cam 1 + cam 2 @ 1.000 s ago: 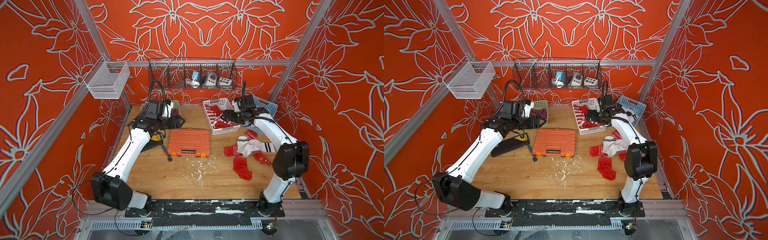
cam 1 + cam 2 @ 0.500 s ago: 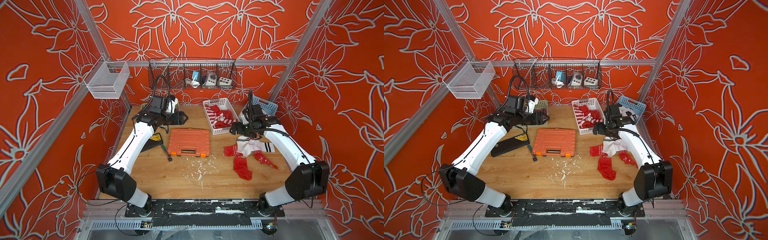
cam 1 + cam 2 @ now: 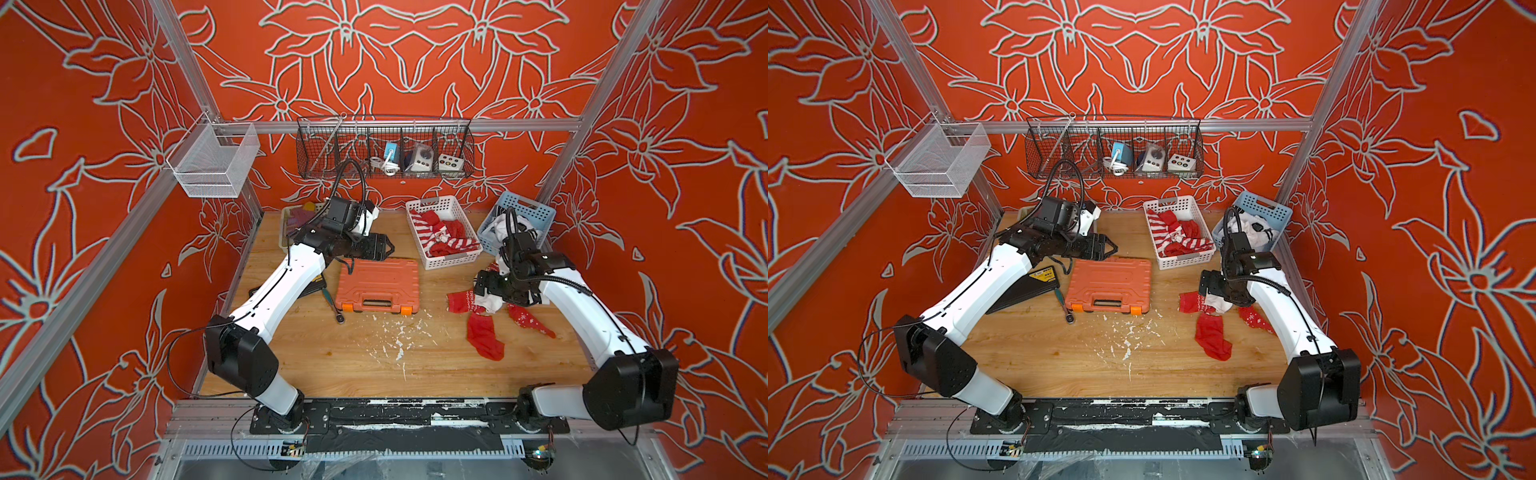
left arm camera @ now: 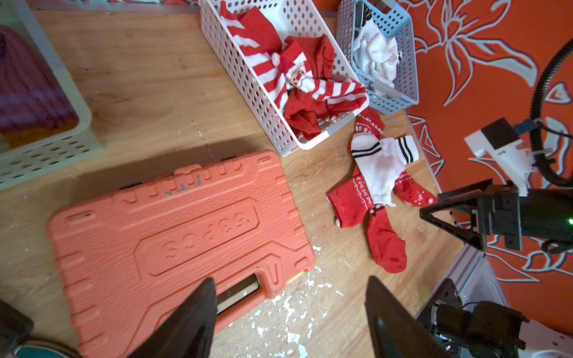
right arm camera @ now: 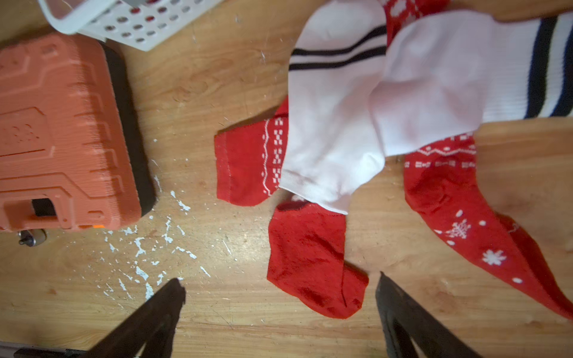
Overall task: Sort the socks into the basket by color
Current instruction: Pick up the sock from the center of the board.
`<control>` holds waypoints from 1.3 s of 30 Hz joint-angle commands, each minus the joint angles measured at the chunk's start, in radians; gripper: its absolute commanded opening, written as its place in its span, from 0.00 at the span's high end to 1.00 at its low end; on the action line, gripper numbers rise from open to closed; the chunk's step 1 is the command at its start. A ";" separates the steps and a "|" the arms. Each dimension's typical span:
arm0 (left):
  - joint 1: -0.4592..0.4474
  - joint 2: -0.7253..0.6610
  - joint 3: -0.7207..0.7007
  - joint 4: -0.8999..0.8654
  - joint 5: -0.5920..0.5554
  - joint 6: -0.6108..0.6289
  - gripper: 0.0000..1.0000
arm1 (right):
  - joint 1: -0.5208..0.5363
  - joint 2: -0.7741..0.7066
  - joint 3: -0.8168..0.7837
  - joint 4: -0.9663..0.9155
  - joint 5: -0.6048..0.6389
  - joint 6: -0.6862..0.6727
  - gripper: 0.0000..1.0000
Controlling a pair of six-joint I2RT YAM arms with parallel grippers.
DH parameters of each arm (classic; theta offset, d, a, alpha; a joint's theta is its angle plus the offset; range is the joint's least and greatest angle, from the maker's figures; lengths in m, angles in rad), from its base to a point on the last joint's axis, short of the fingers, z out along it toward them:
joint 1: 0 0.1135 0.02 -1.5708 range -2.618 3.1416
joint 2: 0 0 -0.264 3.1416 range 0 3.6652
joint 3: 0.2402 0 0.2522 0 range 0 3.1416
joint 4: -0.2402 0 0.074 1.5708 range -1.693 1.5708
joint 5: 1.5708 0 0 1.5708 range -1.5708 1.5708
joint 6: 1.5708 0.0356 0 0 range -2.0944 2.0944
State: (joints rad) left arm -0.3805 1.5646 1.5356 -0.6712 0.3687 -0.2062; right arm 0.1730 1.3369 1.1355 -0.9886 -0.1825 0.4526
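The sorting looks well over halfway. Along the back of the counter [image 3: 374,365], the white basket [image 3: 451,259] holds a heap of red socks [image 3: 440,239], striped and plain. The blue basket [image 3: 536,210] just beside it holds white socks [image 3: 1252,228], and the pale green basket [image 4: 46,155] at the back left holds purple socks [image 4: 28,93] with a mustard edge showing.

What is left is one small pile on the bare wood, just in front of the white and blue baskets. Two white striped socks [image 5: 335,124] lie on top of several loose red socks [image 5: 310,263]: one plain, one with snowflakes, one with a patterned cuff. A fourth red one seems to poke out toward the baskets, though the overlap makes the count unsure. No purple sock shows outside its basket.

The right gripper [image 5: 279,277] hangs low over that pile, its fingers spread wide with nothing between them. The left gripper [image 4: 290,279] is over the orange tool case [image 3: 378,282], well apart from the pile, fingers also parted and empty.

By my reading, the next pick is a white striped sock off the top, bound for the blue basket, then the red ones for the white basket
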 commanded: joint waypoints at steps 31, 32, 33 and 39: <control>-0.097 0.012 -0.117 0.126 0.052 -0.017 0.28 | -0.081 0.337 0.029 0.195 0.082 0.017 0.55; -0.096 0.014 -0.115 0.127 0.052 -0.018 0.28 | -0.082 0.339 0.029 0.194 0.083 0.015 0.64; -0.097 0.016 -0.113 0.127 0.053 -0.015 0.28 | -0.082 0.342 0.033 0.190 0.081 0.010 0.70; -0.095 0.036 -0.094 0.130 0.056 -0.010 0.28 | -0.082 0.343 0.047 0.173 0.060 -0.009 1.00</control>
State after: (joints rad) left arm -0.4728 1.5810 1.4231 -0.5549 0.4103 -0.2348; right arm 0.0944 1.6691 1.1526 -0.7994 -0.1150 0.4549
